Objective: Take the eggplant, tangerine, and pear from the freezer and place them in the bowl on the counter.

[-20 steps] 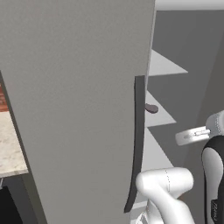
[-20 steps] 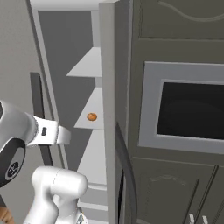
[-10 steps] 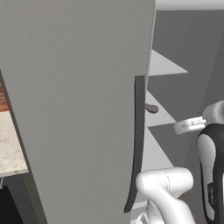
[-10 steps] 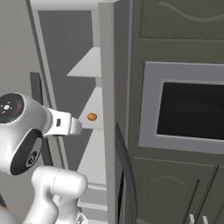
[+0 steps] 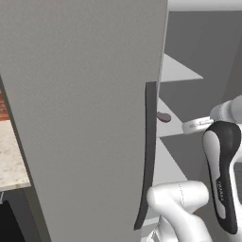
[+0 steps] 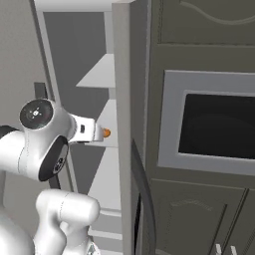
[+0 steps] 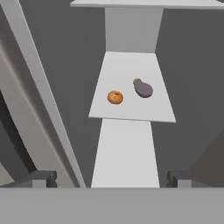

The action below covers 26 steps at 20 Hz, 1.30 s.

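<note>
The freezer (image 5: 85, 118) stands with its door swung wide and its pale inner shelves exposed. On the middle shelf (image 7: 131, 109) the orange tangerine (image 7: 115, 97) lies left of the dark purplish eggplant (image 7: 143, 88), a small gap between them. My gripper (image 7: 111, 179) is open and empty, short of the shelf's front edge and looking down on both. From the left base the eggplant (image 5: 164, 117) peeks past the door edge, with my gripper (image 5: 189, 126) to its right. From the right base the tangerine (image 6: 106, 133) sits just beyond my gripper (image 6: 95, 133). The pear and the bowl are out of view.
The open door with its long dark handle (image 5: 149, 156) fills the space left of the arm. A strip of beige counter (image 5: 9, 156) lies beyond it. Dark cabinets with a built-in oven (image 6: 219, 127) flank the freezer's right side. Further shelves sit above (image 7: 144, 3) and below (image 7: 127, 153).
The arm has swung up and carried the hand toward the freezer's middle shelf. The gripper stays open, and the tangerine and eggplant have not moved.
</note>
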Tool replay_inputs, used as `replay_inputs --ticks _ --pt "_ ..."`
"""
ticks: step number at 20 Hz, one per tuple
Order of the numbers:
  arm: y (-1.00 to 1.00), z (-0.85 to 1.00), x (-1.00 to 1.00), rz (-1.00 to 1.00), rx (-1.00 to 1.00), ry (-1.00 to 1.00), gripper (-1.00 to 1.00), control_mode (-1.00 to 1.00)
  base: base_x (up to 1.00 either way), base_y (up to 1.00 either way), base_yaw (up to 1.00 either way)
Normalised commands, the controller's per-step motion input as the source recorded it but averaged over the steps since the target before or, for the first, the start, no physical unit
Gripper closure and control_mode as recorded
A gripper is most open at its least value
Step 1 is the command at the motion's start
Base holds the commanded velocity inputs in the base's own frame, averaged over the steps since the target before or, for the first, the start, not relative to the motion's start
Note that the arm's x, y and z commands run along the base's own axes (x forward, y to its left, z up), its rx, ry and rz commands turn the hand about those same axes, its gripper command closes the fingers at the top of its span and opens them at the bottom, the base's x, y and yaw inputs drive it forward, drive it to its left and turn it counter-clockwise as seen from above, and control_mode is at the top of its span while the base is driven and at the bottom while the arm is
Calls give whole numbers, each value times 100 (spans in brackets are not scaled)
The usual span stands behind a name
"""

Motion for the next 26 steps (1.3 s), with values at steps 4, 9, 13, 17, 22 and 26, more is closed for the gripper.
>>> replay_inputs --ticks 4,9,13,17,22,26 --pt "-14 -3 42 4 0 0 -100 -100 0 0 0" --pt "-2 -14 39 2 0 0 -100 -100 0 0 0" --pt "-1 -8 36 0 0 0 -100 -100 0 0 0" --pt "-3 -20 34 0 -1 0 -100 -100 0 0 0" --pt "-3 -19 35 0 -3 0 -100 -100 0 0 0" --pt "-19 -6 37 0 0 0 -100 -100 0 0 0"
